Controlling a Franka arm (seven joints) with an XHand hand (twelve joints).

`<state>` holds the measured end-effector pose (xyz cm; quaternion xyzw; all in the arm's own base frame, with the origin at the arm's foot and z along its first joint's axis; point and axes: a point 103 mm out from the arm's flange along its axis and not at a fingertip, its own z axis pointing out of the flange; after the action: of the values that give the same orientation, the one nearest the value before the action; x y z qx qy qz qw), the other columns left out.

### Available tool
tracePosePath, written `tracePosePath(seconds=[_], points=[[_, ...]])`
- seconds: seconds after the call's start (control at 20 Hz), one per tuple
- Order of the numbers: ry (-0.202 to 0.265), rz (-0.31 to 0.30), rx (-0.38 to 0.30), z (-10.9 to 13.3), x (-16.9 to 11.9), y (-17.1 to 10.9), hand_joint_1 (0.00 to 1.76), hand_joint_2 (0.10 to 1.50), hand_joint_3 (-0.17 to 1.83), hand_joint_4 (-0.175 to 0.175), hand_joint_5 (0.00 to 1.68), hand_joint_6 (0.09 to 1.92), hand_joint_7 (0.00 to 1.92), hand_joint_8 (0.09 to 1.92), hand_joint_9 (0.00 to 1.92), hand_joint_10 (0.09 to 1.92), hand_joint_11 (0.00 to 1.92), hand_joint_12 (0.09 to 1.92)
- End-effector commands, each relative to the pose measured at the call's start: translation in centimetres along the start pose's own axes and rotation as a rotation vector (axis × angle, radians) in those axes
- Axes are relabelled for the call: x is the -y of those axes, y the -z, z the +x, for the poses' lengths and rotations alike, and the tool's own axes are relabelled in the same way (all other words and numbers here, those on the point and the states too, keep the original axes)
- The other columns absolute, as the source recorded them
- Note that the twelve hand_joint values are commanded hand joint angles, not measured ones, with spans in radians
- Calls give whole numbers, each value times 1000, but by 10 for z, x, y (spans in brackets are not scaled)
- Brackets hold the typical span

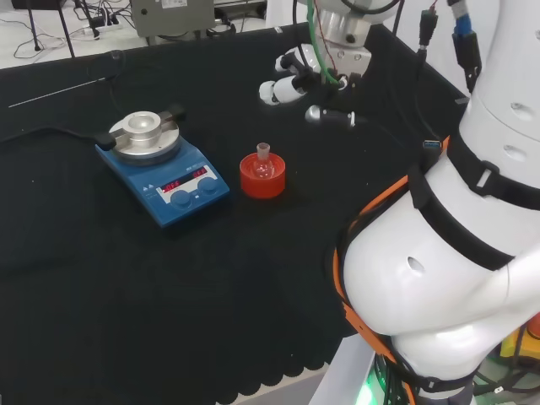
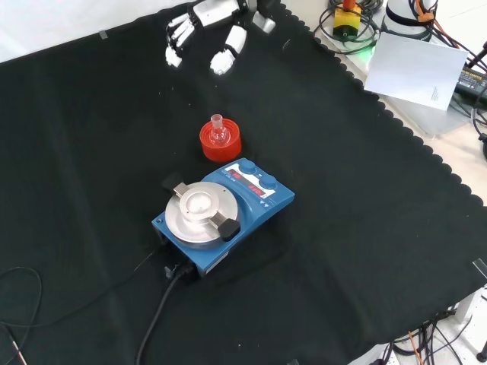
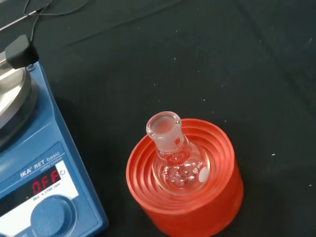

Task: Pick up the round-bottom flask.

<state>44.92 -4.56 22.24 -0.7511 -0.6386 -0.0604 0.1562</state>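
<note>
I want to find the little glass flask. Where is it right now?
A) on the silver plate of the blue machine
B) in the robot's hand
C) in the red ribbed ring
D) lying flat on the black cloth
C: the round-bottom flask sits upright in the red ribbed ring, beside the blue hotplate, while the hand hangs apart from it with fingers relaxed.

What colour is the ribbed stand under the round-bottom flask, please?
Red; the stand holding the round-bottom flask shows best in the wrist view.
</note>
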Motion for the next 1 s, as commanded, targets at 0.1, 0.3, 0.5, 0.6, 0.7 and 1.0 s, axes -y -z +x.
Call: tracePosePath(seconds=[0.1,0.3,0.5,0.6,0.7,1.0], points=[[-10,-25,-107,-16,0,-47,738,754,435,-50,541,87,308,668,413,706,0,1243],[-5,-11,-104,-18,0,-67,774,702,487,-50,571,87,319,669,421,704,0,1249],[-2,6,-101,-20,0,-82,794,667,517,-50,598,87,324,670,430,702,0,1257],[-2,15,-100,-20,0,-88,798,656,529,-50,607,87,326,670,432,701,0,1260],[-2,19,-97,-19,1,-91,800,652,533,-50,612,87,329,671,434,701,0,1261],[5,2,-84,-20,4,-96,805,645,538,-51,618,87,330,671,439,702,0,1262]])
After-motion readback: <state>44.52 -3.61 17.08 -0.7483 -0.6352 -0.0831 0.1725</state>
